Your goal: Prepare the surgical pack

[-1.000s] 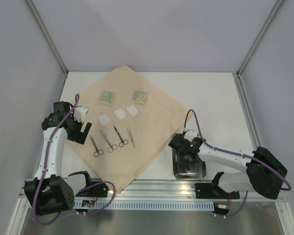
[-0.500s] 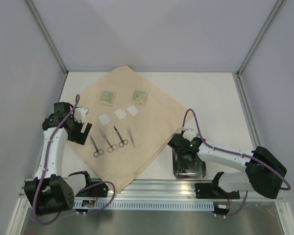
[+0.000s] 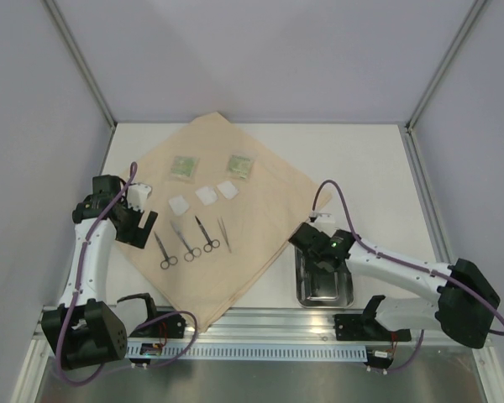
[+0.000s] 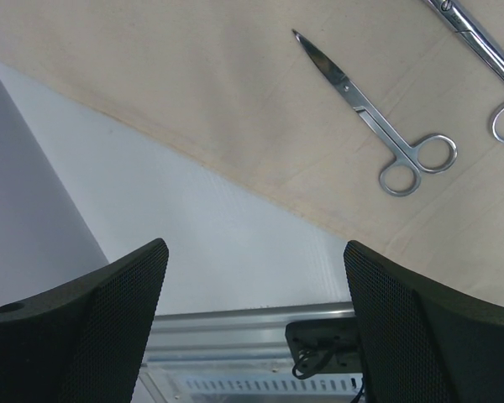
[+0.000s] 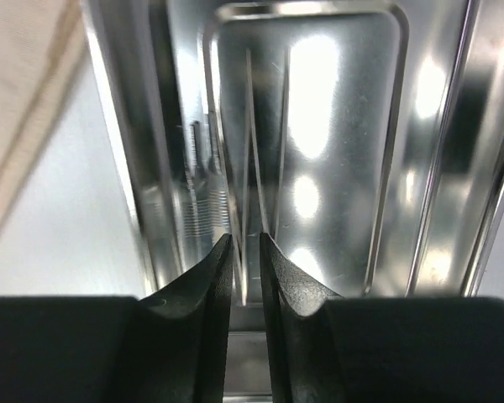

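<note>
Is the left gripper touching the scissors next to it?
Apart. The left wrist view shows the open left gripper short of the scissors, with bare cloth between.

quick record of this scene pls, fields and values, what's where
cloth: tan, spread flat on the table
on cloth: two green packets, three white pads, three scissors, one tweezers
tray: steel, on bare table right of the cloth
in tray: thin V-shaped tool, likely tweezers
left claw: wide open, empty, over the cloth's near-left edge
right claw: narrowly open above the tray
</note>
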Controlling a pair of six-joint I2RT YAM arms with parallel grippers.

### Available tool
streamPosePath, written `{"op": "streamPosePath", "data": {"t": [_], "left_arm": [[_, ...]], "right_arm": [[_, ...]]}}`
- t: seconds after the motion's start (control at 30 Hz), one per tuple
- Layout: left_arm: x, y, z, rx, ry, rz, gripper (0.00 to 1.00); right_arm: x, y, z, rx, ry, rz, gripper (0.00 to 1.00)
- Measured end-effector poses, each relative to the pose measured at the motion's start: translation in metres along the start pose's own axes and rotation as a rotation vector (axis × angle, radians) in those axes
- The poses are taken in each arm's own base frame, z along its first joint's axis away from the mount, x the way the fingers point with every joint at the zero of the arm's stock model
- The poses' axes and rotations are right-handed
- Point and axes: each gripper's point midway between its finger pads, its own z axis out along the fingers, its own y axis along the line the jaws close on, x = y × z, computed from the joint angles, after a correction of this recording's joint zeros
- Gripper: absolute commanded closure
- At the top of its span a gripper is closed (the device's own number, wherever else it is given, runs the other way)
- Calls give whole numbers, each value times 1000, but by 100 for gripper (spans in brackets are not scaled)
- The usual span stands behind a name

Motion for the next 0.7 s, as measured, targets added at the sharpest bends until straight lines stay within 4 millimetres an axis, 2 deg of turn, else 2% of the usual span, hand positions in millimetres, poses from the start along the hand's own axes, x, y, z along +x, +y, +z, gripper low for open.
{"op": "streamPosePath", "data": {"t": [0.07, 0.2, 0.33, 0.47, 0.5, 0.7], "left_arm": [[0, 0, 0, -1, 1, 2, 5], [1, 3, 2, -17, 2, 3, 4], [15, 6, 14, -49, 47, 12, 2], [29, 11, 25, -71, 119, 19, 3], [30, 14, 28, -75, 130, 15, 3], [36, 28, 38, -87, 181, -31, 4]], "right_arm": [[-14, 11, -14, -40, -30, 1, 75], [-51, 46, -45, -151, -114, -9, 75], [-78, 96, -61, -241, -160, -77, 71], [-93, 151, -49, -282, -154, -165, 71], [-97, 164, -44, -294, -152, -184, 68], [-109, 227, -15, -332, -130, -292, 66]]}}
